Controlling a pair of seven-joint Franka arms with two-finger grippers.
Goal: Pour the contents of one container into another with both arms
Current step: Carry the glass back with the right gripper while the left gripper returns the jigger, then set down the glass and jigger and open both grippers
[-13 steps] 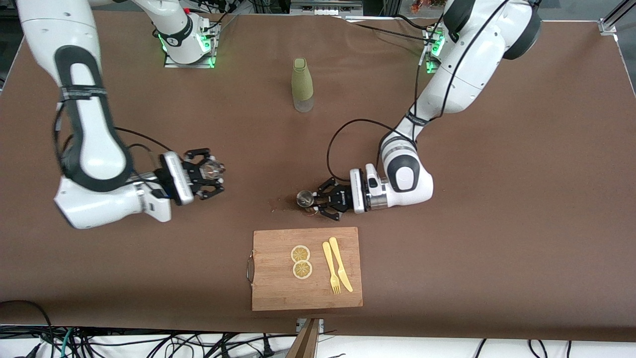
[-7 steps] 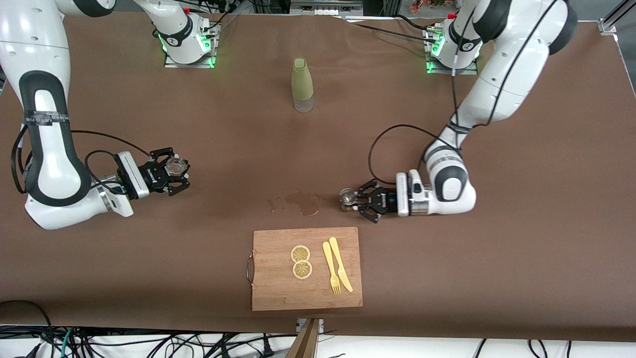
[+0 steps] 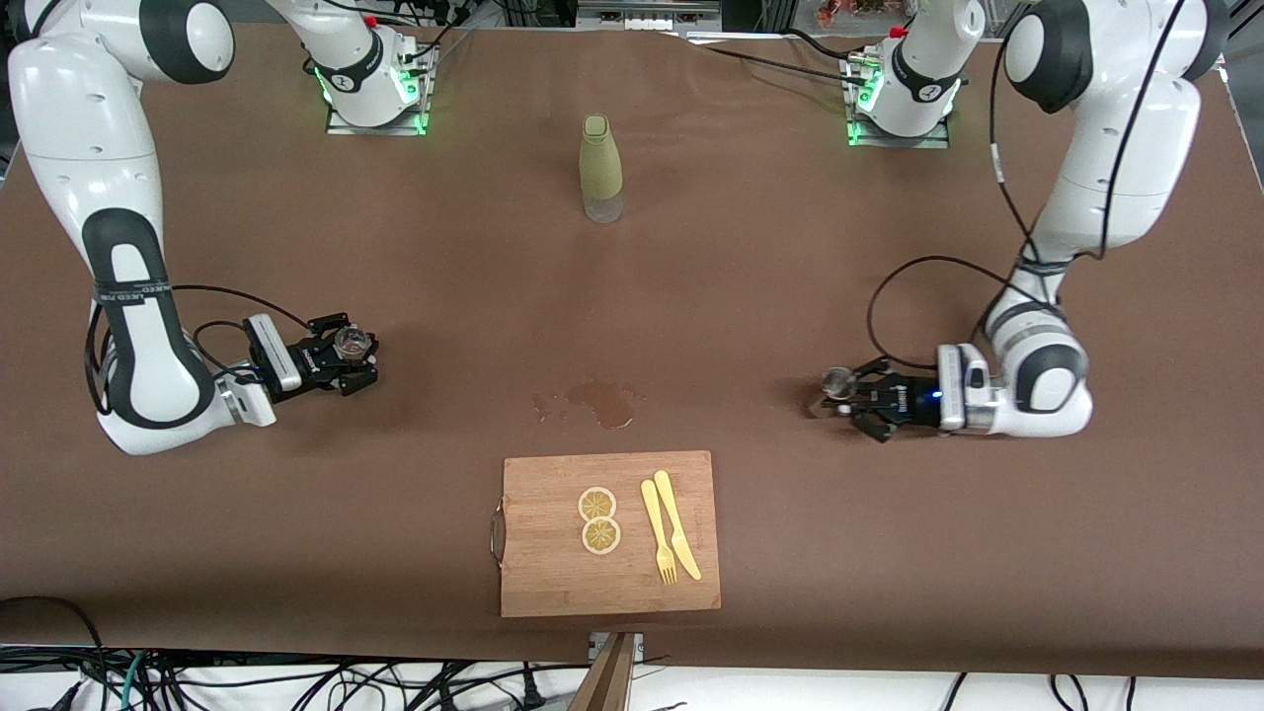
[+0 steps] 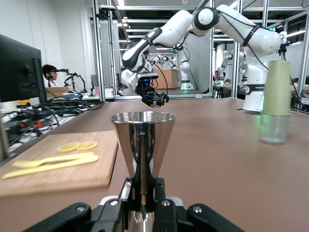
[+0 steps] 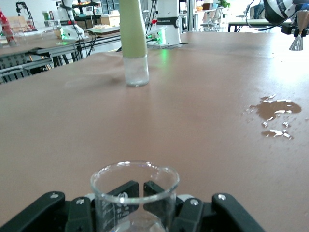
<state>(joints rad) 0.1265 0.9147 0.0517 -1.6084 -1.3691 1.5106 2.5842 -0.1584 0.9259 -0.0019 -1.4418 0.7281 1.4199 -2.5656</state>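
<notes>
A: What do we have nearest the front camera?

B: A wooden cutting board (image 3: 609,533) with two lemon slices (image 3: 598,519) and a yellow plastic fork (image 3: 657,531) and knife (image 3: 677,524) lying on it. Just farther than the board we see a small brown puddle (image 3: 598,403) on the brown counter (image 3: 691,276).

A: And our left arm (image 3: 1086,188)?

B: White with black bands and a trailing black cable, it bends down toward its own end of the counter. The left tool (image 3: 857,397) is clamped on the stem of a shiny metal jigger (image 3: 839,379), a cone-shaped cup that stands upright, low over the counter.

A: The right arm (image 3: 118,237)?

B: Same build, reaching down at its end of the counter. The right tool (image 3: 346,357) grips a small clear glass beaker (image 3: 352,343), upright with printed marks on its wall; we cannot tell whether either vessel touches the counter. The two tools are well apart, the puddle between them.

A: Farthest off?

B: A bottle (image 3: 600,168) with a pale green sleeve and clear base stands upright between the arm bases.
</notes>
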